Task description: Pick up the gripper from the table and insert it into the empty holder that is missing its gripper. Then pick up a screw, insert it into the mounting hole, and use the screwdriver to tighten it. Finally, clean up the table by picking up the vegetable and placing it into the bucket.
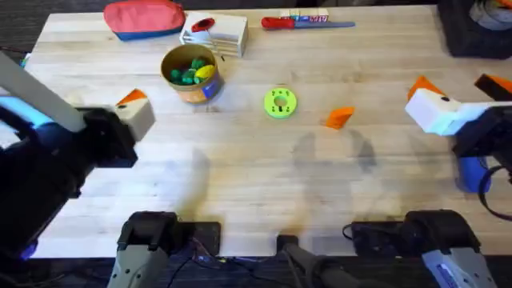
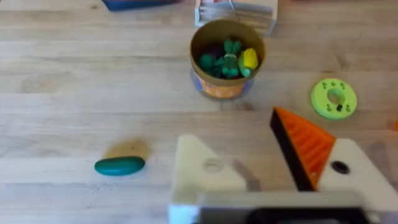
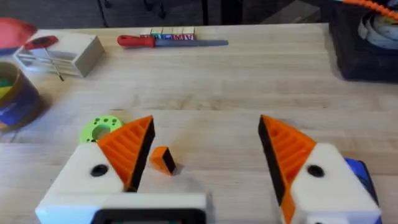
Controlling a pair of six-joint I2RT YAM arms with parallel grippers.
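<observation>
Right tool [image 3: 205, 152] wide open, empty, above the orange tip [image 3: 163, 159].

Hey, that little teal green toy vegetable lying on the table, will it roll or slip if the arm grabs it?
The vegetable looks smooth and rounded, so it may slip between hard jaws. It lies flat on its long side on the table, so it would probably roll sideways if nudged. It looks like small plastic, so likely light and stiff.

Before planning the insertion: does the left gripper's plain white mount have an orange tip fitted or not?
Not fitted. The holder is bare white beside its orange-tipped partner; the orange tip lies loose on the table.
</observation>
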